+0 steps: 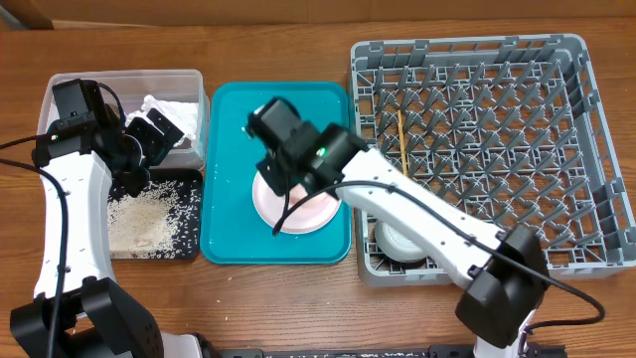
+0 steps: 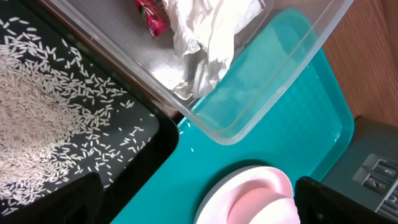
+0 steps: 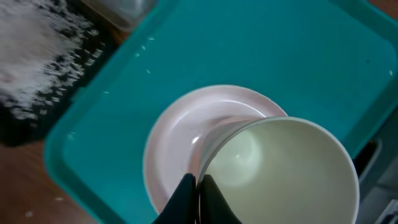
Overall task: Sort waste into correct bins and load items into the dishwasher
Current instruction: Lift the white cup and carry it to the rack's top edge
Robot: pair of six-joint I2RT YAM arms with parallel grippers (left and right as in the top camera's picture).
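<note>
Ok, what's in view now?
clear plastic tub: one, clear, left
white paper napkins: several, white, in tub
red crinkled wrapper: one, red, in tub
shallow black tray: one, black, beside tub
rice grains: many, white, in black tray
teal tray: one, teal, centre
round pink plate: one, pink, on teal tray
cream cup: one, cream, over plate
grey plastic dish rack: one, grey, right
wooden chopsticks: count unclear, tan, in rack
white bowl: one seen, white, in rack
left tool: open, above tub and black tray
right tool: shut on cup

Napkins and red wrapper are in the clear tub, rice is spread over the black tray. Pink plate sits flat on the teal tray, with the cream cup tipped over it, rim pinched in the right hand. Chopsticks and one bowl are in the grey rack.
</note>
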